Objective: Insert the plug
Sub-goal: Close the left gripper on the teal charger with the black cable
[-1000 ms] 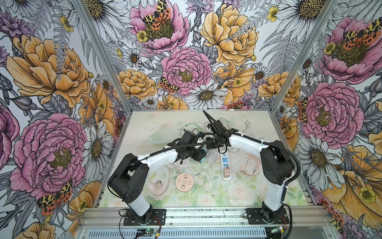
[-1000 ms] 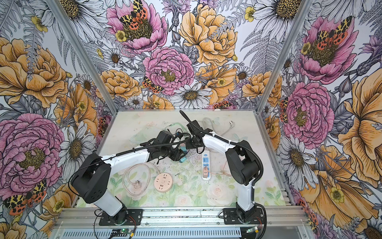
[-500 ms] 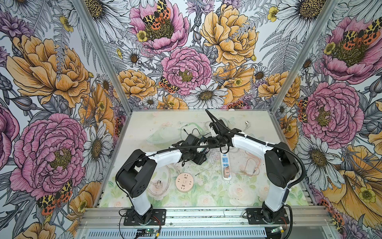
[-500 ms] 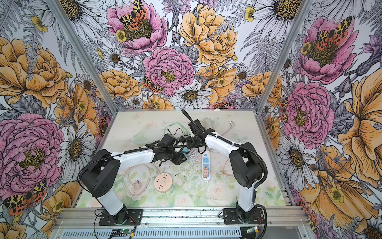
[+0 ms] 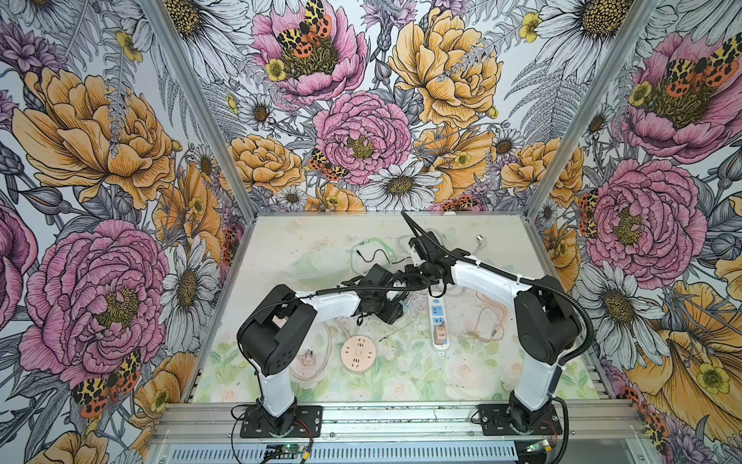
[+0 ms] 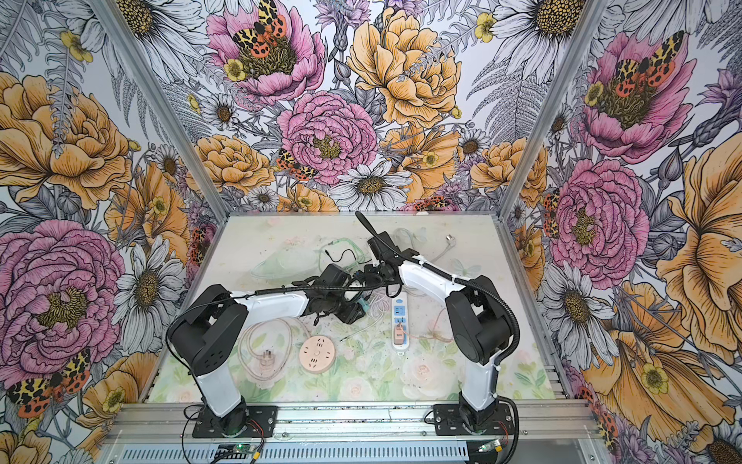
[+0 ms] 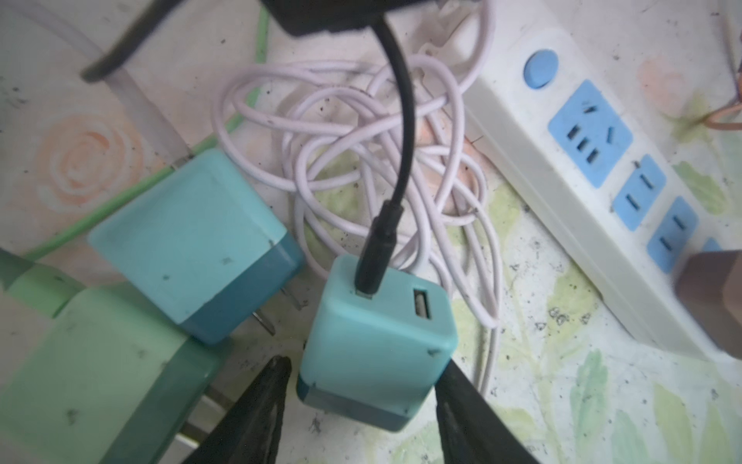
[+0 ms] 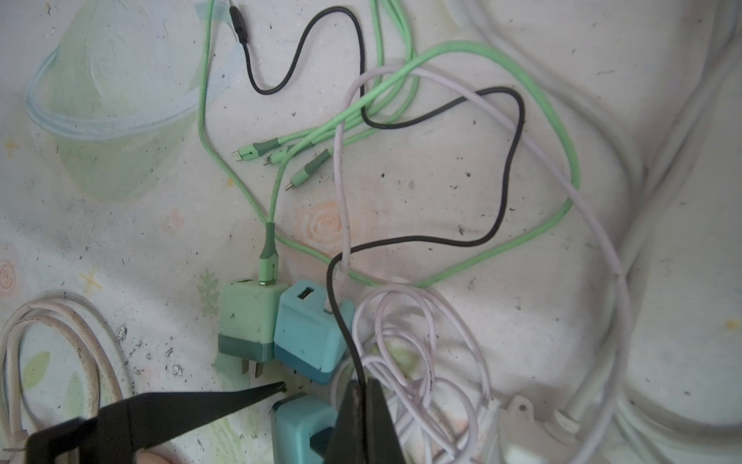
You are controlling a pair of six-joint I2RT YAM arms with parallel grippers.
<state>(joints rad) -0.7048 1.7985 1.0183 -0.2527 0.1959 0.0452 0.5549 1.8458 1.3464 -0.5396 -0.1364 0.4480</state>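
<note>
A teal charger cube (image 7: pixel 377 341) stands on the table between the fingers of my left gripper (image 7: pixel 363 401). The gripper is open: one finger (image 7: pixel 461 405) lies against the cube's side and a small gap shows at the other finger (image 7: pixel 261 401). A black USB plug (image 7: pixel 375 257) sits in one of the cube's two ports. Its black cable (image 8: pixel 510 160) runs up into my right gripper (image 8: pixel 363 397), which is shut on it just above the cube (image 8: pixel 301 426). In both top views the two grippers (image 5: pixel 391 311) (image 5: pixel 413 275) meet mid-table.
A second teal charger (image 7: pixel 192 245) and a green charger (image 7: pixel 100 373) lie next to the cube. A lilac cable coil (image 7: pixel 361 140) and a white power strip (image 7: pixel 562 160) are close by. A round pink socket (image 5: pixel 358 355) lies nearer the front.
The left arm's elbow has swung to the right while its gripper stayed at the chargers. The right arm has shifted slightly to the right. Neither gripper's jaws have moved.
</note>
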